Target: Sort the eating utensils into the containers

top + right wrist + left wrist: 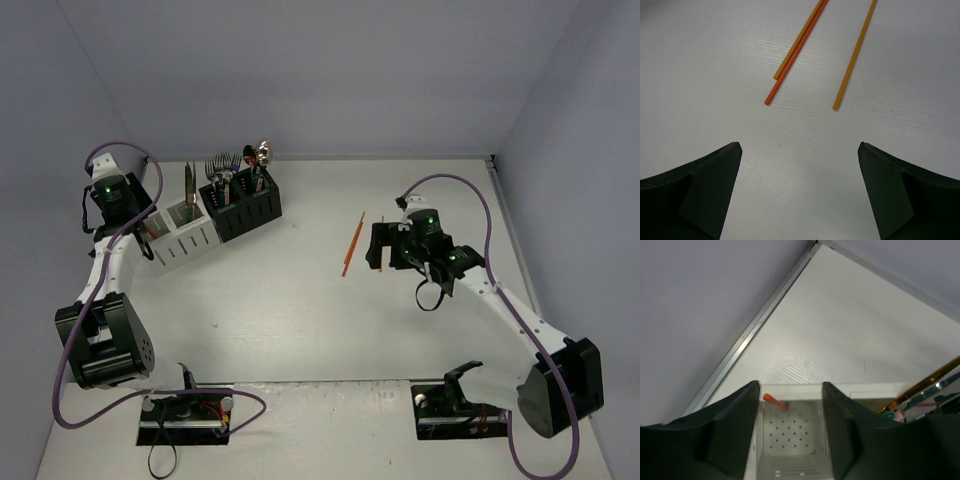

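Left claw (790, 388): far left of the desk, over the white caddy; its two dark fingers stand a moderate way apart with nothing gripped between them.
White caddy (186, 236): far-left corner, touching the black caddy at its right end; a silver knife (188, 183) stands upright in it.
Orange end (772, 399): a short orange tip at the far left corner of the perforated compartment under the left claw (the rest of the piece is hidden).
Black caddy (247, 208): just right of the white one; forks (220, 166) and a spoon (264, 152) stand in it, heads up, with teal and pink handles among them.
Desk (290, 320): white and carries everything.
Orange sticks (801, 44): lying flat right of centre, well apart from both caddies; two lie side by side and touching, and a third (855, 55) lies a little to one side (the right wrist view shows all three).
Right claw (800, 146): just right of the sticks, well above the desk, spread wide and holding nothing; the stick ends lie just beyond its fingertips.
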You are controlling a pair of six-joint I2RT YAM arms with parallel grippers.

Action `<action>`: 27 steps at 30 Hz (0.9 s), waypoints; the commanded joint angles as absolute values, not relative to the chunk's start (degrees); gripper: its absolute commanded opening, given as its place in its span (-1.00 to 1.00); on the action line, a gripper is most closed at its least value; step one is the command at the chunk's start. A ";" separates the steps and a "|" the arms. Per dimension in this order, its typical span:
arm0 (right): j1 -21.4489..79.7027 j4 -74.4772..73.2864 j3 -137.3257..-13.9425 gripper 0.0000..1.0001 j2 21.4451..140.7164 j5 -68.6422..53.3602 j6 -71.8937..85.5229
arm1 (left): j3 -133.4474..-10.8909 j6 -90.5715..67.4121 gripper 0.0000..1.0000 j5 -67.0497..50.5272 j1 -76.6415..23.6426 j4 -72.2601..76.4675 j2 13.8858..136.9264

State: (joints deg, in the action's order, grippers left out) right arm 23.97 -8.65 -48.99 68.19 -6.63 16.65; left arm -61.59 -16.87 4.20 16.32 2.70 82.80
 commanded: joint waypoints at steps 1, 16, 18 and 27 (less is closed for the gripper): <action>23.55 -7.55 -53.46 1.00 74.10 -2.34 20.34 | -65.27 -16.60 0.11 2.83 16.45 1.06 75.68; 23.12 -10.28 -64.58 0.52 98.31 7.38 26.97 | -68.24 -24.50 0.68 -7.34 -3.09 -32.17 61.21; 23.12 -10.28 -65.61 0.43 100.28 7.60 27.46 | -67.06 -25.62 0.70 -8.91 -6.10 -32.26 60.08; 23.12 -10.37 -67.50 -0.18 107.07 8.78 30.12 | -67.29 -28.20 0.72 -8.68 -15.84 -31.25 61.74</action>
